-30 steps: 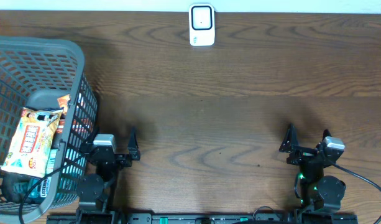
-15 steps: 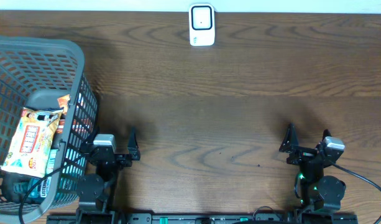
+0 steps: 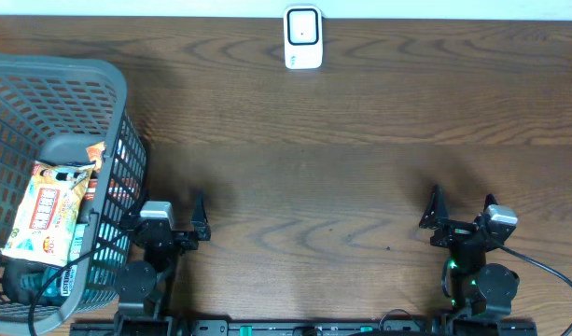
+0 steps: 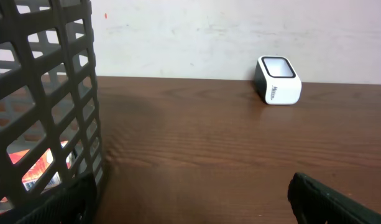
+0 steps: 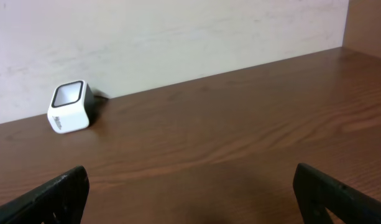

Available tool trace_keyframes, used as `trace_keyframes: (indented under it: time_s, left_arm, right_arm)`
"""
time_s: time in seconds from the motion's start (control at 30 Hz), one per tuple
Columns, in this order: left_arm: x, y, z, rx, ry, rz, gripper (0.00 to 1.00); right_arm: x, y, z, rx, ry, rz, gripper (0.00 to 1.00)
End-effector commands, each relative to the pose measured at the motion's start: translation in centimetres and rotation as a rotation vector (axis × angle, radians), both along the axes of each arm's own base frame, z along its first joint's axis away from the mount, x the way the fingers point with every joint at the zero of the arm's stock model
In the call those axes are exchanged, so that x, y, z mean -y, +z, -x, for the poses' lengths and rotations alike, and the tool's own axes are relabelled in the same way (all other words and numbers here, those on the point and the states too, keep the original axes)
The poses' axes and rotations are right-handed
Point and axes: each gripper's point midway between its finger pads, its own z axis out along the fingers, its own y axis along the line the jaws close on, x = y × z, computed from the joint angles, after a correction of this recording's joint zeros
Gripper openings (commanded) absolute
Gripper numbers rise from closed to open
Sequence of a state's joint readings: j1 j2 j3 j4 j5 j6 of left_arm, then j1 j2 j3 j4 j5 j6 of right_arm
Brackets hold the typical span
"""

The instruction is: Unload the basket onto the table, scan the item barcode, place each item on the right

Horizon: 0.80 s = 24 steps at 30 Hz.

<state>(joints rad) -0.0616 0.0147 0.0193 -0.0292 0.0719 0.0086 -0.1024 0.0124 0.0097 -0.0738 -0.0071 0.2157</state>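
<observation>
You see the gray mesh basket [image 3: 118, 93] at the left edge of the overhead frame, standing on the dark wooden table [image 3: 360, 168]. Inside it, in the lower left, lies the snack packet [image 3: 50, 210], flat, with its orange and white print facing up. Under and beside the packet there seems to be other packaging in red and blue, but through the mesh you cannot read it well.

The white scanner [image 3: 303, 37] stands at the top centre of the overhead frame, against the far edge of the table and well apart from the basket. In the left wrist view its dark window is tilted upward, and a pale wall [image 4: 196, 31] is behind it.

The left end effector [image 3: 164, 207] is at the lower left, just beside the basket wall; its jaws are spread wide and grasp nothing. In its wrist view one black finger [image 4: 339, 202] sits in the lower right corner and the other is next to the mesh.

The right end effector [image 3: 463, 203] is at the lower right, over bare table, also released, with nothing between its jaws.
</observation>
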Motion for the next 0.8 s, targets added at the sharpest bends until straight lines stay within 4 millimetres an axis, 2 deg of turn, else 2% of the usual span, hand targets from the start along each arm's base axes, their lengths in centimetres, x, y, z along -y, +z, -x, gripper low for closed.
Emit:
trace_keyframes:
  time_s: [0.0, 0.77]
  left_arm:
    - [0.1, -1.4, 0.12, -0.04, -0.009, -0.018, 0.98]
    - [0.1, -1.4, 0.12, -0.04, -0.009, -0.018, 0.98]
  right_arm:
    - [0.47, -0.09, 0.06, -0.001, -0.021, 0.015, 0.99]
    - [0.47, -0.09, 0.06, -0.001, -0.021, 0.015, 0.99]
